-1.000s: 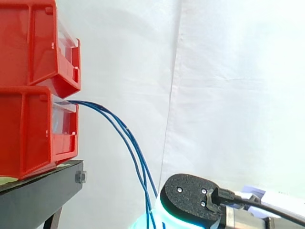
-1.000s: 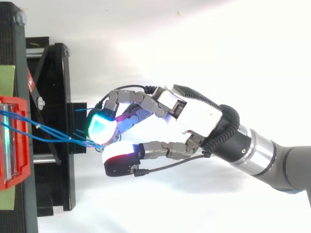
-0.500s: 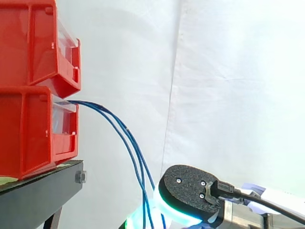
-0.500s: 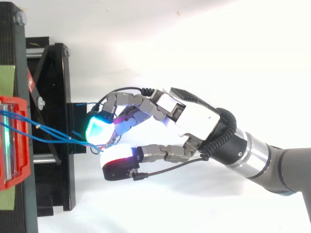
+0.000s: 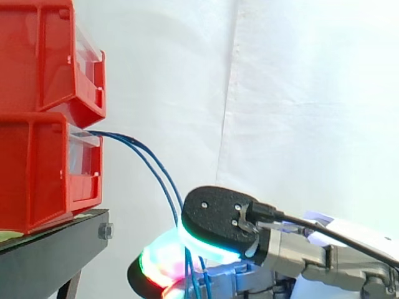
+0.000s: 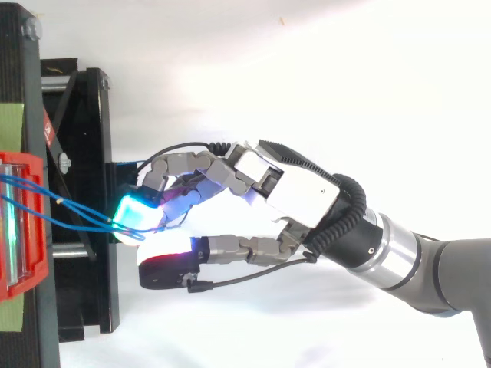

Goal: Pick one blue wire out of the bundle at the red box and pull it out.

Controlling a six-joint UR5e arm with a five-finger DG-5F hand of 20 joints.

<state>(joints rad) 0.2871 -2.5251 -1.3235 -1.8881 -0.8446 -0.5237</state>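
Just right of the lower red bin [image 5: 37, 174], the hand [image 6: 299, 192] is at the blue wires [image 5: 159, 174] with the glowing pads [image 6: 132, 213] of its curled fingers. Whether they hold any wire yet, and whether one is singled out, is unclear; none is pulled free yet.

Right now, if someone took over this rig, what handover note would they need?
Hand: part open, pads at the blue wires, below and out from the lower red bin. Whether it holds one wire, several or none yet cannot be told.
Wires: run from the bin's front and droop to the hand.
Done: reach.
Left: make sure of a grasp on a single wire, then pull it away from the bin until it comes free.
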